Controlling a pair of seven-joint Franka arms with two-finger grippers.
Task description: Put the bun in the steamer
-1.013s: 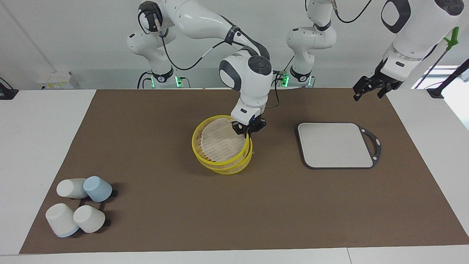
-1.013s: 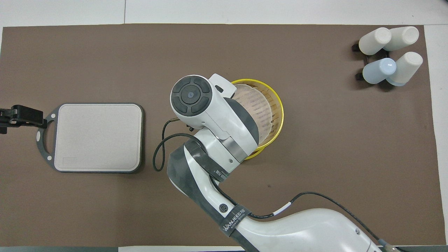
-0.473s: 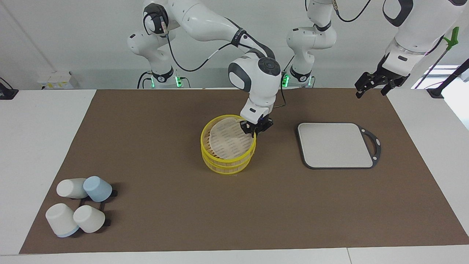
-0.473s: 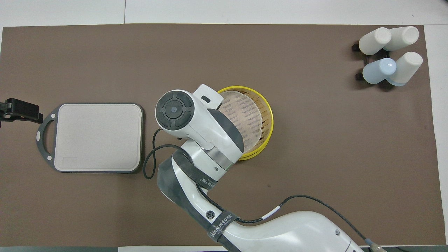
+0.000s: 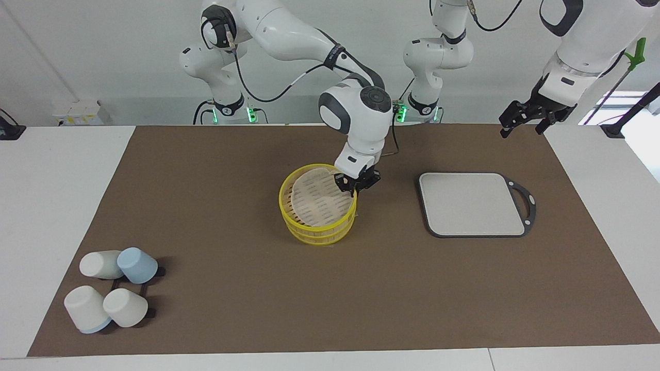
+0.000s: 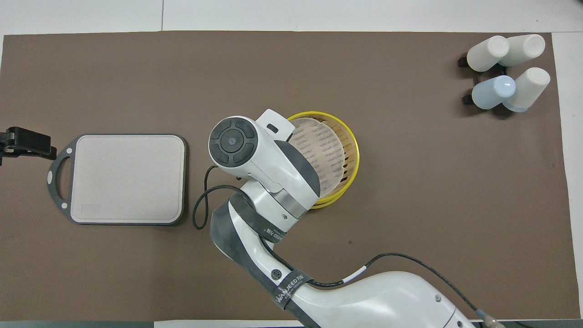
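The steamer (image 5: 315,225), a two-tier bamboo basket with yellow rims, stands mid-table. Its pale printed paper liner lies inside the top tier. My right gripper (image 5: 355,188) is shut on the top rim, on the side toward the grey board. In the overhead view the right wrist covers that gripper, and only the steamer's rim (image 6: 351,152) and liner (image 6: 321,152) show beside it. My left gripper (image 5: 522,128) hangs open and empty in the air over the table's edge at the left arm's end, also seen in the overhead view (image 6: 27,143). The bun is out of view.
A flat grey board (image 5: 472,203) with a dark handle lies between the steamer and the left arm's end (image 6: 127,177). Several pale and blue cups (image 5: 111,293) sit on a black rack at the right arm's end, farther from the robots (image 6: 508,73).
The steamer's top tier was tilted and offset; it now sits square on the lower tier. The right gripper shifted with it toward the board. The left gripper rose slightly.
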